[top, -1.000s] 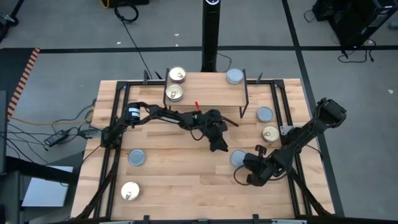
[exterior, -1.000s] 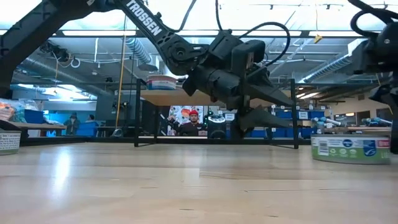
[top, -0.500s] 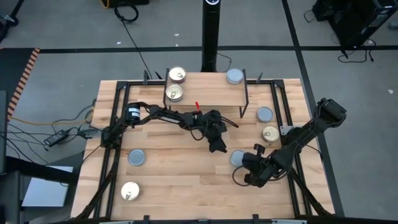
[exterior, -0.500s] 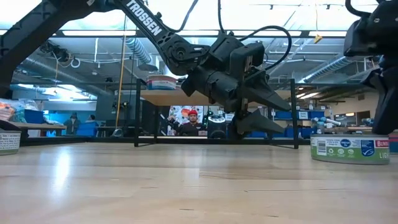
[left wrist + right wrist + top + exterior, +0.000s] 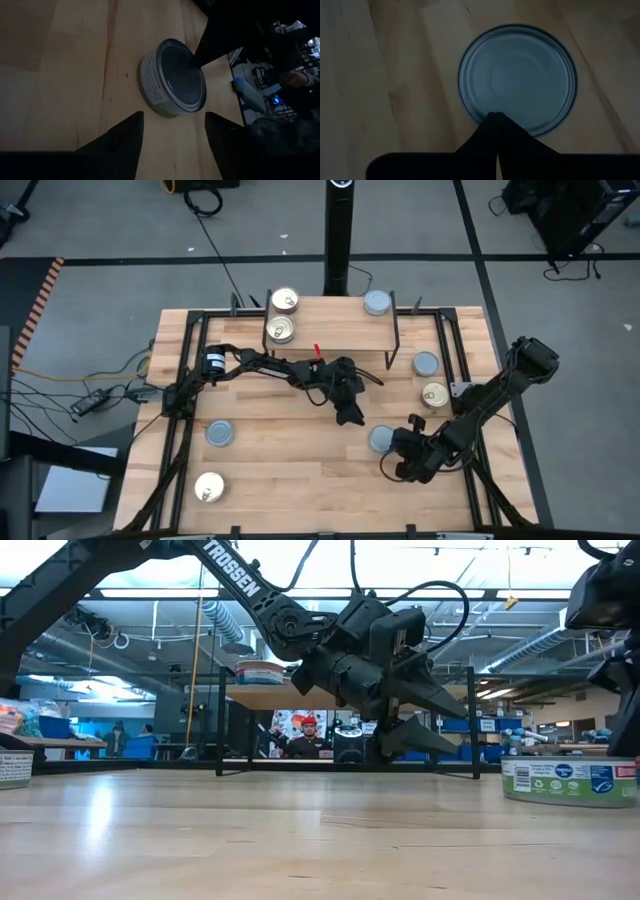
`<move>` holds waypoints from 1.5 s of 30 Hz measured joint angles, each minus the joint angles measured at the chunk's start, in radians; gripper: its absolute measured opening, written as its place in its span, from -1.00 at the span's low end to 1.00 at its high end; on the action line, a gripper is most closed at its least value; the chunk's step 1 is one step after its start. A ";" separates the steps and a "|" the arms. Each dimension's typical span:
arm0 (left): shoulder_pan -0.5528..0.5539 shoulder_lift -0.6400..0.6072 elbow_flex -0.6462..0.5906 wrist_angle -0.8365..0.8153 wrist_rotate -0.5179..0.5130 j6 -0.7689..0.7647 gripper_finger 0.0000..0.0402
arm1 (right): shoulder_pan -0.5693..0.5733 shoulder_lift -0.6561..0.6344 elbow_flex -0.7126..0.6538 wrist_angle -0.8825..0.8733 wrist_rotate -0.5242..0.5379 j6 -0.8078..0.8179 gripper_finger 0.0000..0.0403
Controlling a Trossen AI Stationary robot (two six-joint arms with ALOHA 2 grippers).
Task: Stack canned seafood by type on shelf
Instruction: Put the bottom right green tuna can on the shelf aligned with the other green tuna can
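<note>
1. Eight flat round tins lie spread over the table (image 5: pixel 300 480), seen from above; nearest the left edge sit a blue tin (image 5: pixel 220 433) and, below it, a gold tin (image 5: pixel 209 487).
2. The shelf (image 5: pixel 340 327) stands at the far middle of the table. On its left end rest two gold tins (image 5: pixel 285 301) (image 5: pixel 280 330), and on its right end a blue one (image 5: pixel 376 302).
3. The left gripper (image 5: pixel 352 414) hangs mid-table just in front of the shelf, fingers (image 5: pixel 125 142) apart and holding nothing, pointed toward a blue tin (image 5: pixel 381 438).
4. The right gripper (image 5: pixel 402 442), fingers pressed together, sits over that tin's near edge; its tips (image 5: pixel 496 122) overlap the rim.
5. Near the right edge, beside the shelf, lie another blue tin (image 5: pixel 426 363) and a gold tin (image 5: pixel 434 394).
</note>
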 joint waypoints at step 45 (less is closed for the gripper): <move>-0.016 0.037 0.001 0.092 0.057 -0.121 0.08 | -0.076 0.106 0.248 -0.234 -0.149 -0.487 -0.52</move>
